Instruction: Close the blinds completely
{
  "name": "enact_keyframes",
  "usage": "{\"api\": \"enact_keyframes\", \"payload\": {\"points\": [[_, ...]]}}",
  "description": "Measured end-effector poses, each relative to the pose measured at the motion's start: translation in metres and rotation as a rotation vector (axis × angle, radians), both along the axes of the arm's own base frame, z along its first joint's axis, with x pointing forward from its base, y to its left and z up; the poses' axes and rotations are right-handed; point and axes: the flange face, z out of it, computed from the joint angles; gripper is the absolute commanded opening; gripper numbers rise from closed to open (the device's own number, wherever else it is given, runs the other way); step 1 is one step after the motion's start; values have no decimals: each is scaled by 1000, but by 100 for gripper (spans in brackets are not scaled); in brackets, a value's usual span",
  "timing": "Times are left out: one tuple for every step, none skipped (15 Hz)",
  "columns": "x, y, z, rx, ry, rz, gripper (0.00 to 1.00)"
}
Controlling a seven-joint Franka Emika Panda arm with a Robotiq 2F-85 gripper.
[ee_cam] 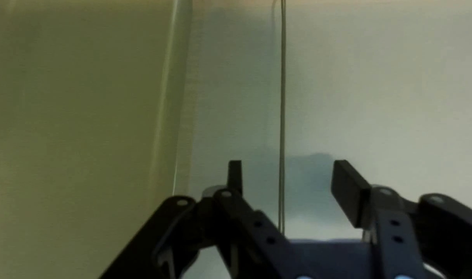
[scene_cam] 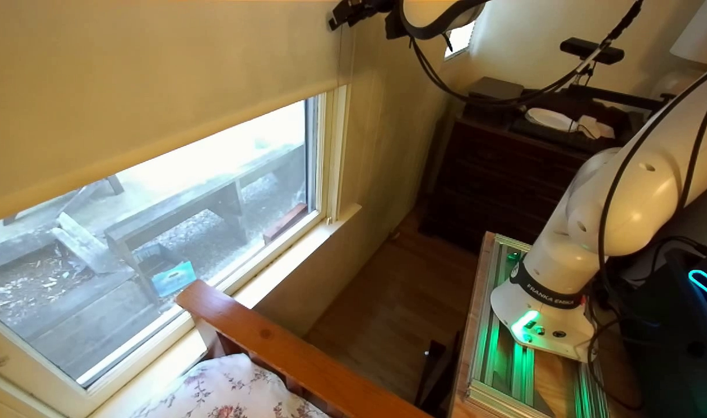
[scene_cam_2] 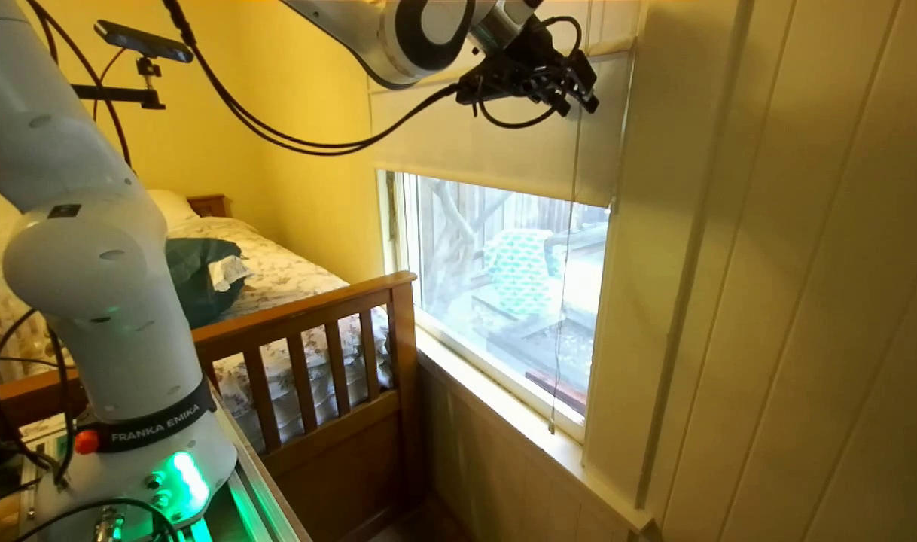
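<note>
The blinds [scene_cam: 156,75] are a cream-beige shade covering the upper part of the window. They show in both exterior views [scene_cam_2: 481,143], with bare glass below their bottom edge. A thin doubled cord [scene_cam_2: 576,162] hangs in front of the shade near its side edge and reaches down to the sill. My gripper [scene_cam_2: 577,105] is up by the shade at the cord; its tip is at the top in an exterior view [scene_cam: 343,16]. In the wrist view my gripper [ee_cam: 286,176] is open, with the cord [ee_cam: 282,116] between its fingers, touching neither pad. The shade [ee_cam: 383,97] is behind.
The wall and window trim [ee_cam: 85,116] are beside the shade. The window sill [scene_cam_2: 496,391] runs below the glass. A bed with a wooden footboard [scene_cam_2: 308,305] stands near the window. A dark dresser [scene_cam: 498,168] is by the wall. Cables [scene_cam_2: 338,150] hang from the arm.
</note>
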Motion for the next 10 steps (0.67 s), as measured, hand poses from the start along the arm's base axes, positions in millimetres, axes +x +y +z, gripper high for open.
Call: {"api": "enact_keyframes", "payload": {"points": [[0,0,-1,-3,1,3,26],[1,0,-1,-6,0,6,19],[1,0,-2,-8,1,9,11],[1,0,-2,-10,0,10,5],[1,-1,-2,-12,-1,11,1],[1,-1,-2,-14,-2,12,1],[1,-2,-2,-16,-2,12,0],[1,-3,-2,-17,-3,12,0],[1,-3,-2,-18,-2,11,1],[1,-3,-2,-18,-2,11,1]]}}
